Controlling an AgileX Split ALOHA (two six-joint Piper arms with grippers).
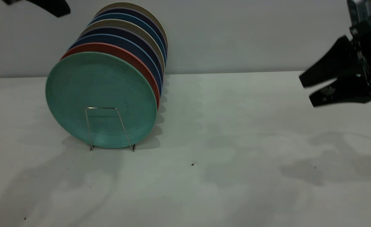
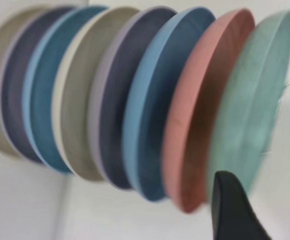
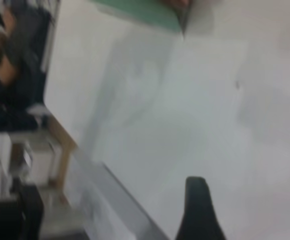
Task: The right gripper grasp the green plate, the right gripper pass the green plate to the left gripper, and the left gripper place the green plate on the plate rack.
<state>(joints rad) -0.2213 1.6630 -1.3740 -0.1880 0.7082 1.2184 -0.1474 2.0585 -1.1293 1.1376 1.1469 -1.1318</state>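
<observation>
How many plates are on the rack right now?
8, in one row on the rack: green plate frontmost, pink behind it, then blue, navy, beige, teal, navy, beige rearmost. More may be hidden behind.

The right gripper [image 1: 308,91] hangs in the air at the far right, its two black wedge fingers pointing left with a clear gap between them and nothing held. The left gripper [image 2: 257,210] is up at the top left corner, only a black tip showing from outside; its own wrist view shows two dark fingers apart, gripping nothing.
</observation>
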